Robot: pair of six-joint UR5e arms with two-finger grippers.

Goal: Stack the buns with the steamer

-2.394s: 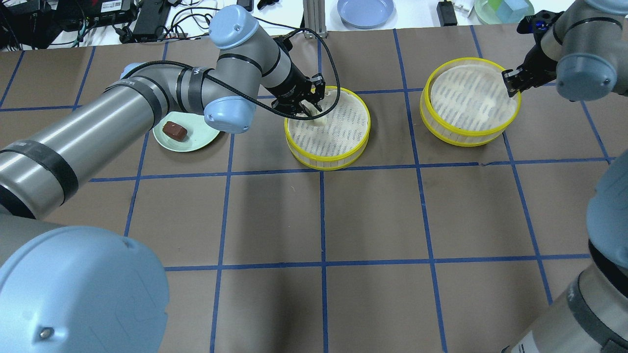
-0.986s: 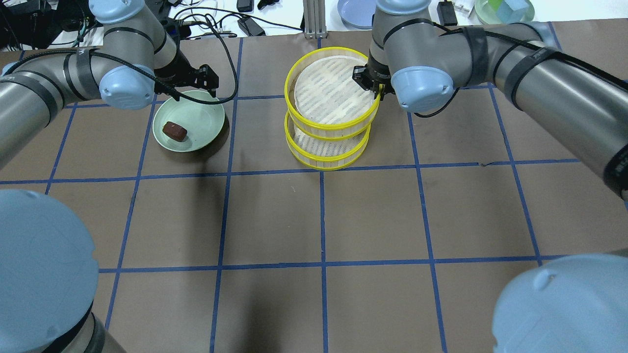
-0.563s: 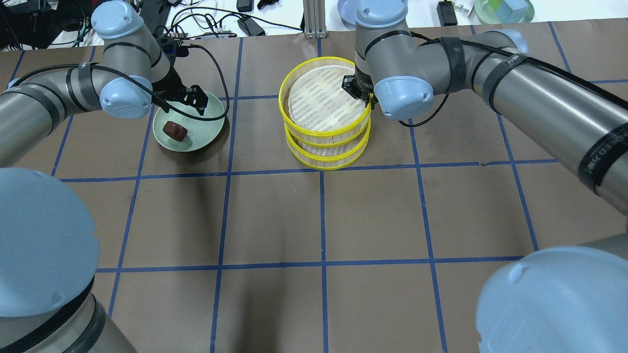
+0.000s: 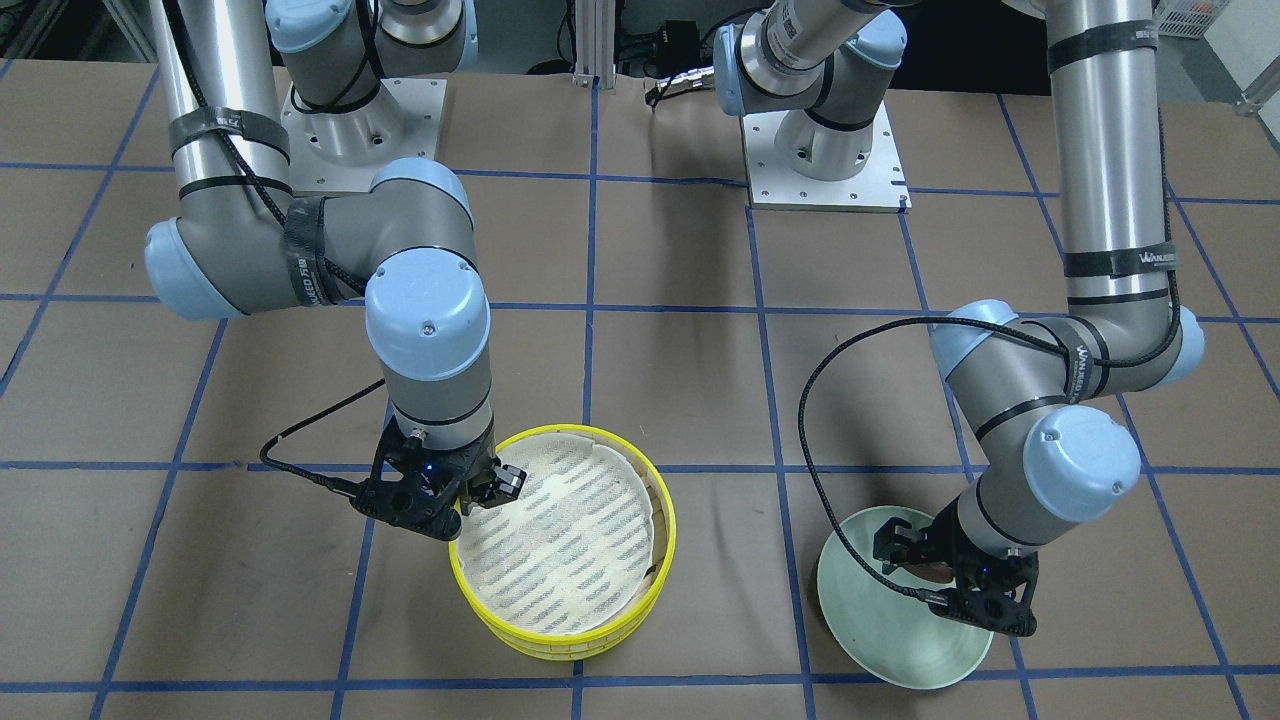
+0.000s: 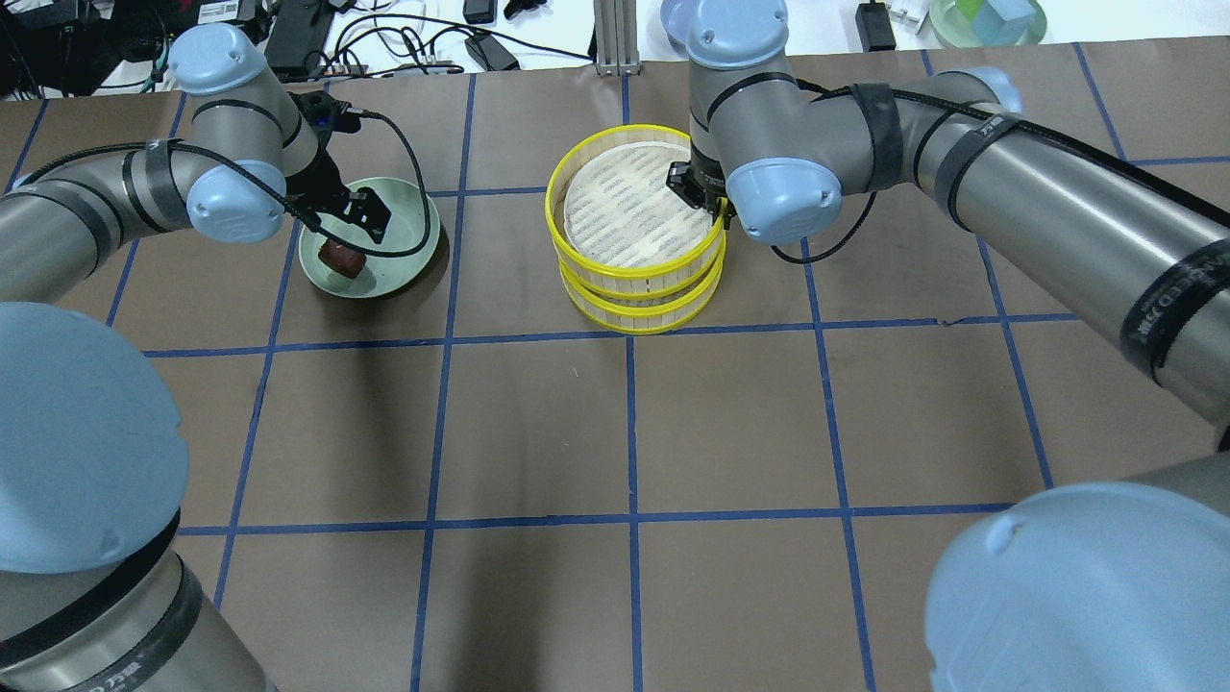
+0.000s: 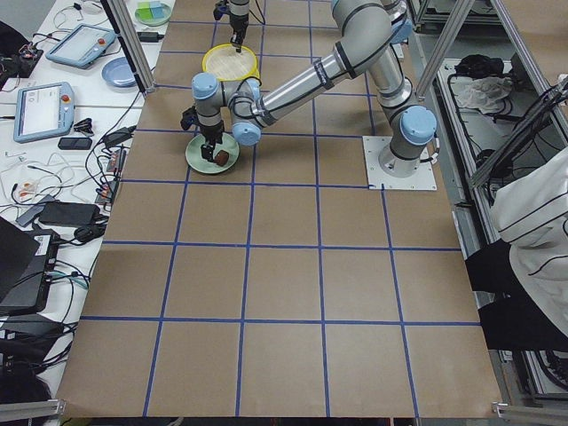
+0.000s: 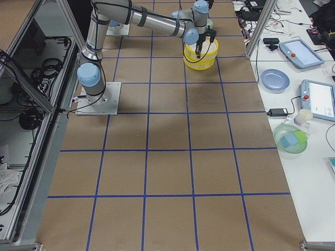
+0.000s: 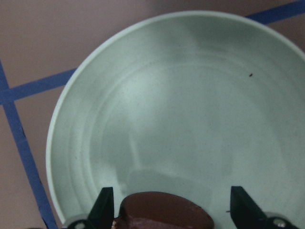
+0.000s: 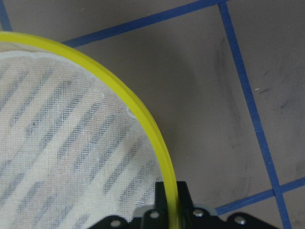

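Note:
Two yellow-rimmed steamer trays are stacked at the table's middle back, the upper tray (image 5: 625,207) on the lower tray (image 5: 639,312). My right gripper (image 5: 706,197) is shut on the upper tray's rim (image 9: 128,93), with its fingers either side of the yellow wall. The cream-white bun is hidden. The reddish-brown bun (image 5: 338,258) lies on the pale green plate (image 5: 408,216). My left gripper (image 5: 351,231) is open and low over the plate. In the left wrist view its fingers (image 8: 105,207) straddle the brown bun (image 8: 162,214).
A white bench runs behind the table's far edge with cables, a blue plate (image 5: 682,14) and a green bowl (image 5: 985,14). An aluminium post (image 5: 607,38) stands at the back middle. Both arm bases are bolted to the table (image 4: 820,150).
My right gripper carried the second tray from the right and set it on the first tray. My left gripper left that tray, moved to the plate and came down around the brown bun.

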